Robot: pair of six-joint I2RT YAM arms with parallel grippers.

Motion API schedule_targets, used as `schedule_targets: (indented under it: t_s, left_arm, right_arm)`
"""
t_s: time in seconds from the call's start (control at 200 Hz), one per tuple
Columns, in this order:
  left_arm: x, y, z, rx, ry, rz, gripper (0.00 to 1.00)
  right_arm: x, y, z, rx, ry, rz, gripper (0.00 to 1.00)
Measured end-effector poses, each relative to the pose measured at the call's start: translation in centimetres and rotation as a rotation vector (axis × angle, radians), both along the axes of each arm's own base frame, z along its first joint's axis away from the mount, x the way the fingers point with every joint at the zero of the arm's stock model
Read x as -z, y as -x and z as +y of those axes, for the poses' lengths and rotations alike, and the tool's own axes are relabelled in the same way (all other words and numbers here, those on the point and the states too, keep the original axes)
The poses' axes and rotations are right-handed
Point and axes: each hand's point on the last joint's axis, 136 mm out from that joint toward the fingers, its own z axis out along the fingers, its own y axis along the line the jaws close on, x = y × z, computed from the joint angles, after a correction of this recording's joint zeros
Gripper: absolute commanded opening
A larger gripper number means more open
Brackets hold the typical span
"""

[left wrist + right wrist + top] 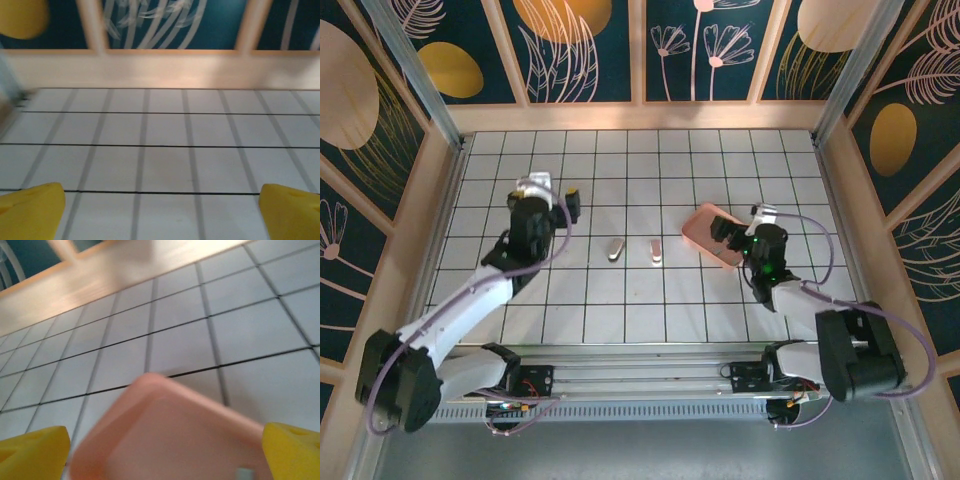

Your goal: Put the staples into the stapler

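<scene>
1. Top external view: a white table (640, 310) tiled with black grid lines carries all the things. Pale wooden rails and dark blue leaf-patterned panels wall it in on the left, right and far sides.
2. Two small slim pieces lie side by side near the middle of the table, close together but apart.
3. On the left of the pair is a tiny silvery-grey metal strip, the staples (615, 249), lying tilted. On the right is a small pinkish oblong stapler (656, 252). At this size I cannot be sure which piece is which.
4. A pink rounded plastic tray (703, 232) lies to the right of the pair, well apart from it.
5. The left gripper (558, 195) hangs over bare tiles in the far left part of the table, well apart from both pieces.
6. Left wrist view: the left gripper (160, 210) has its jaws wide apart. Its yellow fingertips (30, 207) sit at the picture's two lower corners, with nothing but tiles between them.
7. The right gripper (738, 225) hovers over the far right part of the tray.
8. Right wrist view: the right gripper (165, 455) also has its jaws wide apart, yellow fingertips (295, 450) at either lower corner. The blurred tray (170, 435) lies between and beneath them. I cannot tell whether they touch it.
</scene>
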Motion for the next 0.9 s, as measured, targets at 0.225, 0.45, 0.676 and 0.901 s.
schedule_targets:
  t_s: [0.225,0.45,0.676,0.901]
  left_arm:
    - [3.8,1.8,5.8,-0.169,-0.133,-0.098,0.99]
    - [10.3,2.3,8.0,-0.206,-0.227,-0.063,0.99]
    - [10.8,3.1,10.3,-0.244,-0.180,-0.146,0.99]
    - [9.7,1.1,13.9,-0.322,-0.049,-0.195,0.99]
  right_arm:
    - [-0.6,-1.6,-4.8,0.092,-0.082,-0.059,0.99]
    - [-3.4,-2.0,-5.6,0.101,0.045,-0.179,0.99]
    - [-2.9,-2.9,-6.9,0.127,0.190,-0.171,0.99]
    - [-0.4,-2.4,-7.5,0.145,0.242,-0.163,0.99]
